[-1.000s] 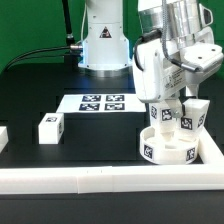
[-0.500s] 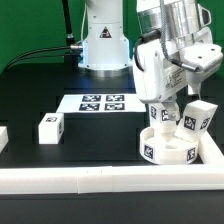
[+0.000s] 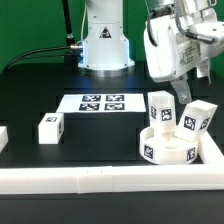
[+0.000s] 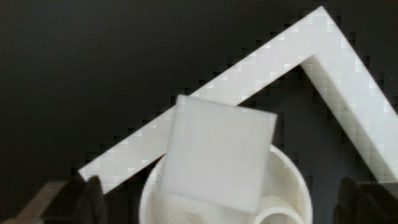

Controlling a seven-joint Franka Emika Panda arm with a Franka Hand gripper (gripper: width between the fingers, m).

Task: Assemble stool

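Black table top (image 3: 30, 100) fills the exterior view, closed by white border rails (image 3: 100, 181) along the 6 o'clock and 3 o'clock edges. At 12 o'clock stands the robot base (image 3: 105, 40), and the marker board (image 3: 100, 102) lies flat just in front of it, near the centre.

The seat (image 3: 170, 150) sits at 4 o'clock, close in the corner of the rails. Two legs stand on end in it: the first leg (image 3: 160, 108) on its 10 o'clock side, and the second leg (image 3: 197, 118) on its 2 o'clock side, leaning a little.

I see the gripper (image 3: 186, 88) at 2 o'clock, above these two legs and touching neither. Its jaws are spread and they hold nothing. In the wrist view one leg stands free between the dark fingers (image 4: 57, 205), apart from both. These two upright legs are what stands in the way under the claw.

A loose leg (image 3: 50, 127) lies at 9 o'clock, well apart from the seat. At that same edge another white piece (image 3: 2, 138) is cut by the frame, and I cannot tell what it is.
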